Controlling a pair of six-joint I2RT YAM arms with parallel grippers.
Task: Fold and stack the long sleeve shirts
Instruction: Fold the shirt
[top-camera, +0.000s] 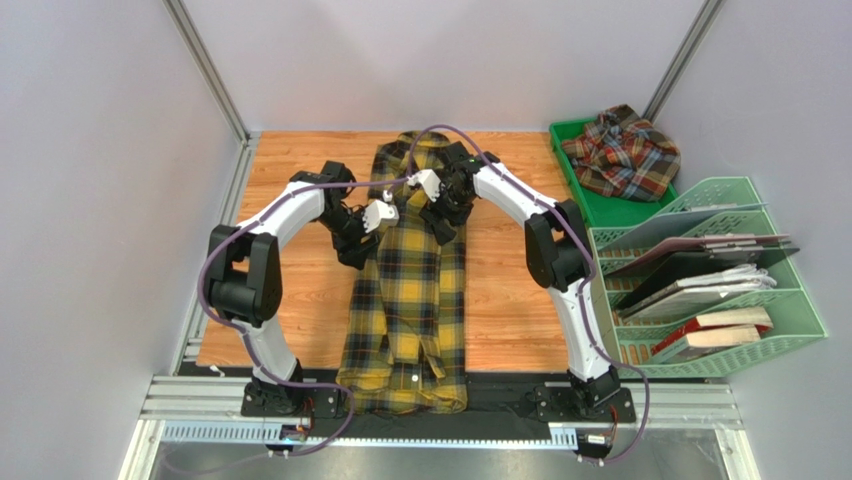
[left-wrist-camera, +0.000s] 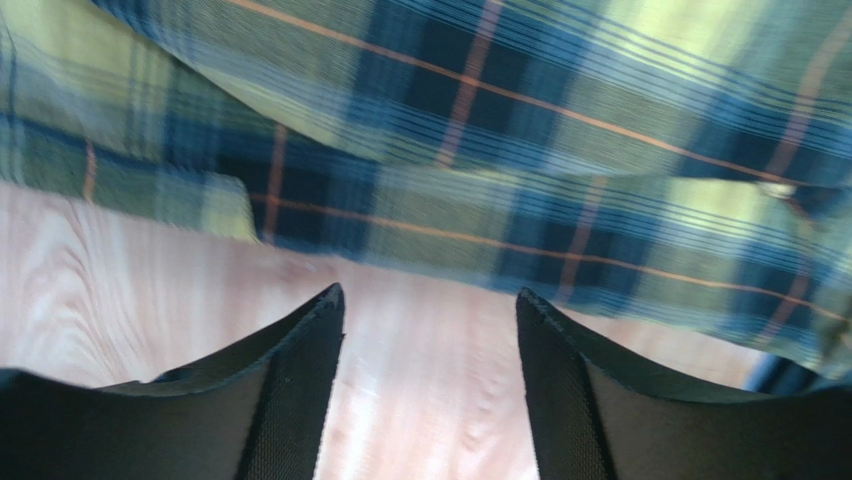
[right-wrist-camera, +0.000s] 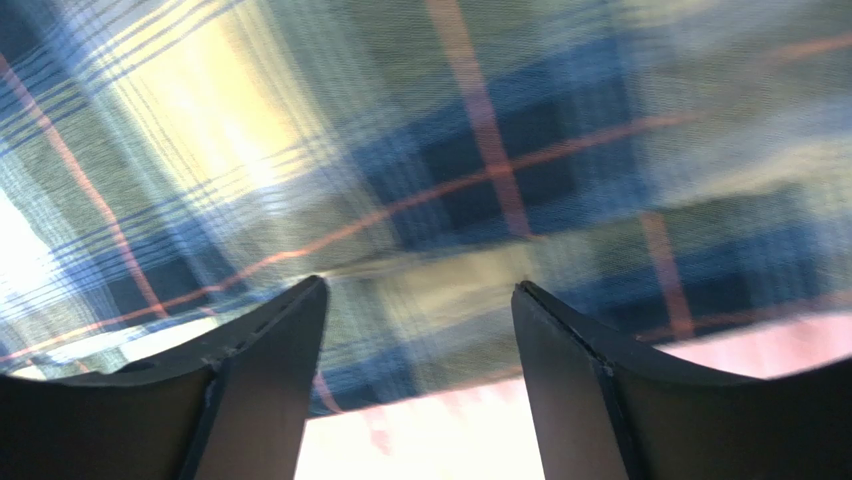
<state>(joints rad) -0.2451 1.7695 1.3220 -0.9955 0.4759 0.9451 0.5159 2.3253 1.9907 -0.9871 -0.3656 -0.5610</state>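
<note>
- Two-arm rig at a wood table (top-camera: 290, 300), seen from above: yellow and black check shirt (top-camera: 410, 300) lies folded into a long narrow strip down the table's middle. Collar end is at the far edge, and the hem hangs over the near edge betw. the arm bases.
- Left gripper (left-wrist-camera: 430, 300): claw spread, nothing pinched. Wrist cam shows bare wood betw. the two black fingers (left-wrist-camera: 290, 380), w/ the shirt's left edge just past the tips. Overhead, it sits beside the strip's upper left side.
- Right gripper (right-wrist-camera: 420, 290): claw also spread, nothing caught betw. the fingers. Yellow check cloth fills the wrist view beyond the tips, w/ a sliver of table at the bottom. Overhead, it hangs over the strip's upper part, near the left gripper.
- Both wrist views are blurred; whether either fingertip touches cloth can't be told.
- Second shirt, the rust-red check shirt (top-camera: 625, 155), is crumpled in a heap in the green tray (top-camera: 600, 205) at the far right corner, well apart from both claws.
- Green file rack (top-camera: 725, 195) stands on the right, its slots holding boards and books.
</note>
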